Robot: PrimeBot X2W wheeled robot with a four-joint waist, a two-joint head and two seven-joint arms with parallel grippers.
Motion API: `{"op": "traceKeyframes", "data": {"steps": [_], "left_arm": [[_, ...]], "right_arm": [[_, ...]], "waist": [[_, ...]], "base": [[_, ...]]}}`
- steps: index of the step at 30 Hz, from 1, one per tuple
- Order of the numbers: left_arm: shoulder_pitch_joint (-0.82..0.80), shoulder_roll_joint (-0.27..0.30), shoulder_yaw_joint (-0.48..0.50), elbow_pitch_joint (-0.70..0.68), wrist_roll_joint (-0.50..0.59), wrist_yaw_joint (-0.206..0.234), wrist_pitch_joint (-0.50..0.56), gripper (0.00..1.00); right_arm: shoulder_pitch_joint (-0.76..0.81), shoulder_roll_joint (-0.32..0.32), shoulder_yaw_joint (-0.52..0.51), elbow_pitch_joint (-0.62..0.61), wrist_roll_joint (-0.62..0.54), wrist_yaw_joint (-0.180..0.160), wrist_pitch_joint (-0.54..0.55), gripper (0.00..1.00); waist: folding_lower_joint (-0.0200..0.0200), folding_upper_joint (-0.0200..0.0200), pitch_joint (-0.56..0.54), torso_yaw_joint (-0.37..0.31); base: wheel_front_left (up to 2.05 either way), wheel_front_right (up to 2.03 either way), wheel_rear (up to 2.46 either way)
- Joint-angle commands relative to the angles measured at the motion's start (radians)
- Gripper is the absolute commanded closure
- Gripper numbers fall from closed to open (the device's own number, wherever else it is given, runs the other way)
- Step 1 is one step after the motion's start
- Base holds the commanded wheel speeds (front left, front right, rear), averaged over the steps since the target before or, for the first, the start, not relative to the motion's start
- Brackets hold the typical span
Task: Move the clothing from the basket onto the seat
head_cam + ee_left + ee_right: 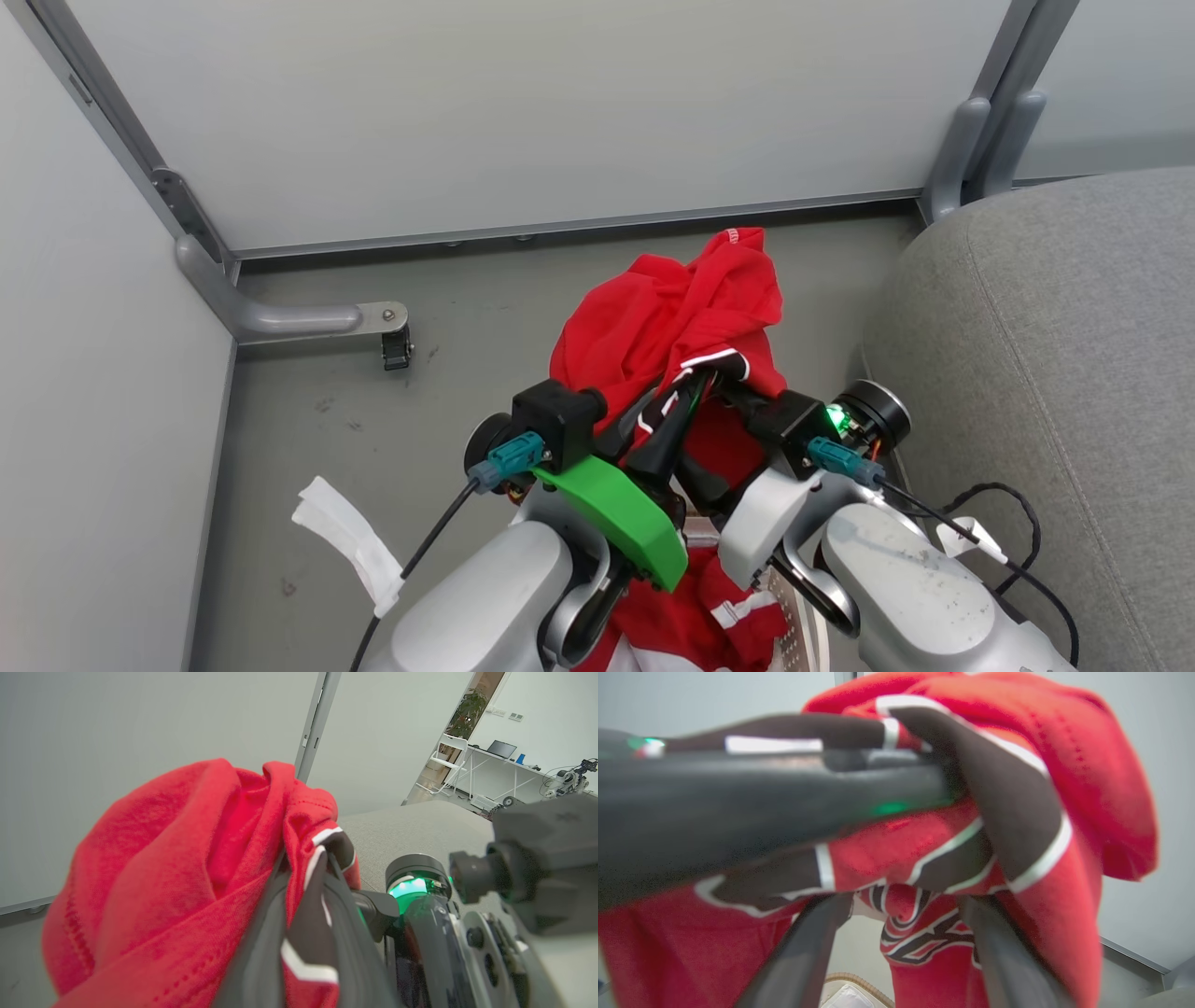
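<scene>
Where the two arms meet low in your head view, you can log these items.

Left gripper (303, 882): clenched on the jersey (672, 308). Your left wrist view shows its dark fingers (348, 933) pressed together, with a fold of black-and-white numeral caught between them.

Right gripper (906, 905): released, jaws spread wide. Red cloth hangs between and beyond its fingers (803, 952). You cannot tell whether either finger touches it.

Jersey: red and bunched, held up in the air over the grey floor (373, 439). It drapes over the left gripper's tips, with its bulk falling on the far side toward the pale partition wall (523, 121).

Striped garment (695, 607): red with white trim, low between the two forearms at the bottom edge of your head view. It lies against the perforated white wall of the basket (794, 621). Your right wrist view shows the basket's brown woven rim and white liner beneath the hanging jersey.

Seat (1046, 373): grey upholstery with a rounded corner and a seam along the edge, on your right. The jersey hangs just beside it, over the floor. A black cable (1022, 523) loops on the seat's near edge by the right forearm.
</scene>
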Motion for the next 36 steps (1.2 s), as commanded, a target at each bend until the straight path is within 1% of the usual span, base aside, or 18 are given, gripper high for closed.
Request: {"op": "traceKeyframes", "data": {"steps": [1, 2, 3, 4, 11, 21, 22, 23, 24, 27, 28, 29, 30, 34, 36], "left_arm": [[-0.013, 0.001, -0.007, -0.001, -0.01, -0.006, -0.001, 1.0], [-0.016, 0.001, -0.011, 0.0, -0.015, -0.005, -0.001, 1.0], [-0.018, 0.001, -0.014, 0.002, -0.017, -0.005, -0.001, 1.0], [-0.02, 0.001, -0.018, 0.006, -0.019, -0.004, 0.0, 1.0], [-0.019, 0.001, -0.019, 0.017, -0.026, 0.001, 0.0, 1.0], [-0.004, 0.002, 0.002, 0.013, 0.007, -0.002, -0.001, 1.0], [-0.002, 0.002, 0.006, 0.011, 0.012, -0.003, -0.001, 0.56], [0.0, 0.002, 0.008, 0.009, 0.015, -0.005, -0.001, 0.18], [0.003, 0.002, 0.011, 0.008, 0.019, -0.005, -0.001, 0.0], [0.012, 0.002, 0.013, 0.007, 0.027, -0.011, -0.001, 0.01], [0.014, 0.001, 0.009, 0.012, 0.024, -0.013, -0.001, 0.31], [0.013, 0.002, 0.011, 0.01, 0.025, -0.014, -0.001, 0.32], [0.013, 0.002, 0.014, 0.008, 0.027, -0.015, -0.001, 0.0], [0.02, 0.001, 0.022, -0.003, 0.029, -0.021, -0.001, 0.0], [0.018, 0.001, 0.028, -0.008, 0.041, -0.017, 0.0, 0.0]], "right_arm": [[-0.016, 0.003, -0.005, -0.003, -0.009, -0.001, -0.005, 0.0], [-0.016, 0.004, -0.008, -0.005, -0.01, -0.001, -0.005, 0.29], [-0.015, 0.005, -0.01, -0.007, -0.01, -0.001, -0.005, 0.55], [-0.013, 0.006, -0.013, -0.014, -0.007, -0.001, -0.005, 1.0], [0.016, 0.003, -0.024, -0.033, 0.011, -0.001, -0.005, 1.0], [0.041, -0.012, -0.019, -0.036, 0.033, -0.001, -0.005, 1.0], [0.044, -0.012, -0.02, -0.036, 0.034, -0.001, -0.005, 1.0], [0.045, -0.011, -0.021, -0.037, 0.035, -0.001, -0.005, 1.0], [0.047, -0.011, -0.022, -0.038, 0.036, -0.001, -0.005, 1.0], [0.051, -0.013, -0.025, -0.043, 0.038, -0.001, -0.005, 1.0], [0.053, -0.014, -0.025, -0.044, 0.039, -0.001, -0.005, 1.0], [0.053, -0.014, -0.026, -0.044, 0.04, -0.001, -0.005, 1.0], [0.054, -0.014, -0.03, -0.043, 0.042, -0.001, -0.005, 1.0], [0.065, -0.02, -0.054, -0.04, 0.041, -0.001, -0.005, 1.0], [0.074, -0.025, -0.071, -0.037, 0.04, -0.001, -0.005, 1.0]], "waist": [[0.0, 0.0, 0.002, 0.004], [0.0, 0.0, 0.003, 0.006], [0.0, 0.0, 0.004, 0.007], [0.0, 0.0, 0.004, 0.008], [0.0, 0.0, -0.002, 0.005], [0.0, 0.0, -0.008, -0.008], [0.0, 0.0, -0.009, -0.009], [0.0, 0.0, -0.01, -0.01], [0.0, 0.0, -0.011, -0.011], [0.0, 0.0, -0.012, -0.013], [0.0, 0.0, -0.012, -0.014], [0.0, 0.0, -0.013, -0.015], [0.0, 0.0, -0.013, -0.016], [0.0, 0.0, -0.012, -0.022], [0.0, 0.0, -0.008, -0.031]], "base": [[0.0, 0.0, 0.0], [0.0, 0.0, 0.0], [0.0, 0.0, 0.0], [0.0, 0.0, 0.0], [0.0, 0.0, 0.0], [0.0, 0.0, 0.0], [0.0, 0.0, 0.0], [0.0, 0.0, 0.0], [0.0, 0.0, 0.0], [0.0, 0.0, 0.0], [0.0, 0.0, 0.0], [0.0, 0.0, 0.0], [0.0, 0.0, 0.0], [0.0, 0.0, 0.0], [0.0, 0.0, 0.0]]}}
